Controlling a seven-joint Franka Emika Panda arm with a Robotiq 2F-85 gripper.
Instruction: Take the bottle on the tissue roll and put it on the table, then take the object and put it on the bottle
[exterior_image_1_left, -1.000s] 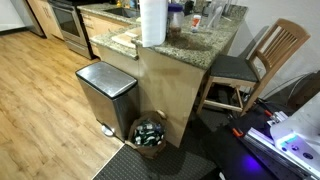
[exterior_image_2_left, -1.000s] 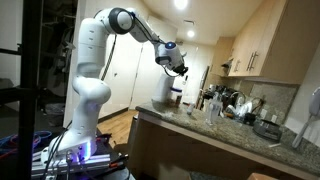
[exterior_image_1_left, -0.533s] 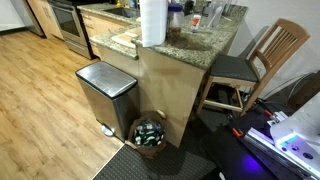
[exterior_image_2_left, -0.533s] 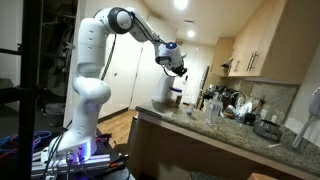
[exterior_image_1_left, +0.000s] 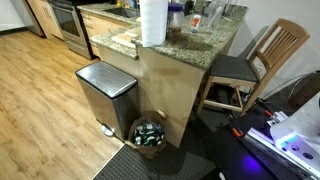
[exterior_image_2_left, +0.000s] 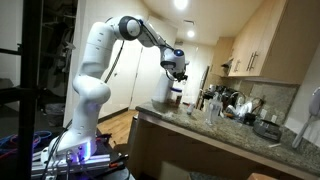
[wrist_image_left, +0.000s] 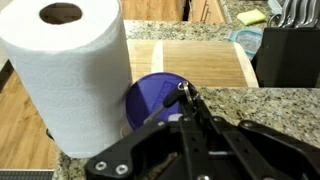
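The tall white tissue roll (wrist_image_left: 70, 70) stands on the granite table (wrist_image_left: 265, 112), with nothing on its top in the wrist view. A blue round-topped bottle (wrist_image_left: 148, 98) stands on the table right beside the roll. My gripper (wrist_image_left: 185, 92) is shut, its tips hovering over the bottle's right edge. Whether a small thing is pinched in the tips I cannot tell. In both exterior views the roll (exterior_image_1_left: 153, 22) (exterior_image_2_left: 162, 92) stands at the counter's end. The bottle (exterior_image_1_left: 176, 17) is next to it, and the gripper (exterior_image_2_left: 177, 72) hangs just above.
A wooden cutting board (wrist_image_left: 195, 60) lies behind the bottle, with a black knife block (wrist_image_left: 290, 50) and a teal bowl (wrist_image_left: 245, 40) to the right. Glasses and jars (exterior_image_2_left: 215, 105) crowd the counter. A steel pedal bin (exterior_image_1_left: 105, 90), a basket (exterior_image_1_left: 150, 133) and a chair (exterior_image_1_left: 270, 55) stand by its base.
The arm has shifted, carrying the shut gripper a little to the right and lower, towards the spot beside the roll. The roll and bottle have not moved.
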